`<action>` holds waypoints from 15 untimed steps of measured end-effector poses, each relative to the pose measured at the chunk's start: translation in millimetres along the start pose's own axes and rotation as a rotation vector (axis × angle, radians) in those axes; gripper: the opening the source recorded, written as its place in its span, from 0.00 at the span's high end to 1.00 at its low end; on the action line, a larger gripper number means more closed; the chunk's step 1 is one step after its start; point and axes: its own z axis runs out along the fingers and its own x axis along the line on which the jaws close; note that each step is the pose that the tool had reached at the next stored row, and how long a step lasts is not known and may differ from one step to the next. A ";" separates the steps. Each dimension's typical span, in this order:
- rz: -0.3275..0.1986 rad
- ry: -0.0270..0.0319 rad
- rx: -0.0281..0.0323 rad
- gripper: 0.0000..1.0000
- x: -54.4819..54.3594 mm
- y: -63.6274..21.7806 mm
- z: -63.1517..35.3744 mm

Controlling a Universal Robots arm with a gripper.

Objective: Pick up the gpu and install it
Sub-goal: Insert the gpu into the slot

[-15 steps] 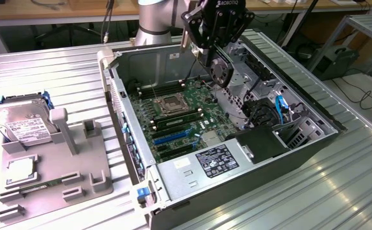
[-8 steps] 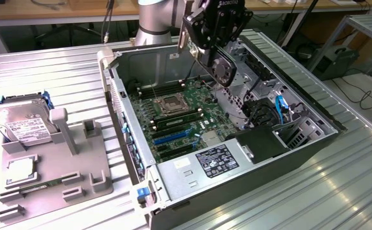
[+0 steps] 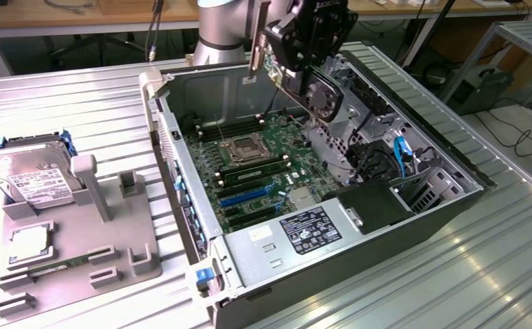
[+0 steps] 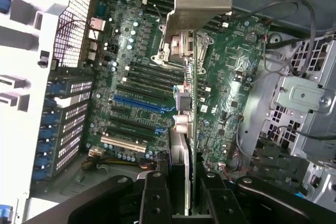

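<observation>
Gpu (image 3: 321, 92) hangs in the upper middle of the exterior view, above the open computer case (image 3: 170, 130). The claw (image 3: 292, 63) is squeezed onto it, holding it upright, likely so its edge faces the slots (image 3: 243, 199).

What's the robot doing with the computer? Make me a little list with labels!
gripper: shut on the gpu, card held on edge
where: above the open computer case, over the motherboard
installed: not yet, the card hangs clear of the slots
blue slot: empty
beside the case: hard drive standing in the grey holder, at the exterior view's left
</observation>
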 end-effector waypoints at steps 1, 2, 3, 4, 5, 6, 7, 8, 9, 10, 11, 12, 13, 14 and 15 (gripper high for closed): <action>-0.011 -0.0008 -0.0001 0.72 0.0 0.0 0.0; -0.029 -0.0022 -0.0004 0.72 0.0 0.0 0.0; -0.047 -0.0034 -0.0006 0.72 0.0 0.0 0.0; -0.060 -0.0044 -0.0008 0.72 0.0 0.0 0.0; -0.073 -0.0054 -0.0010 0.72 0.0 0.0 0.0; -0.087 -0.0063 -0.0011 0.72 0.0 0.0 0.0; -0.101 -0.0073 -0.0013 0.72 0.0 0.0 0.0; -0.120 -0.0088 -0.0016 0.72 0.0 0.0 0.0; -0.134 -0.0097 -0.0018 0.72 0.0 0.0 0.0; -0.149 -0.0109 -0.0020 0.72 0.0 0.0 0.0; -0.169 -0.0123 -0.0022 0.72 0.0 0.0 0.0; -0.187 -0.0136 -0.0025 0.72 0.0 0.0 0.0; -0.205 -0.0149 -0.0027 0.72 0.0 0.0 0.0; -0.223 -0.0163 -0.0030 0.72 0.0 0.0 0.1; -0.244 -0.0177 -0.0033 0.72 0.0 0.0 0.1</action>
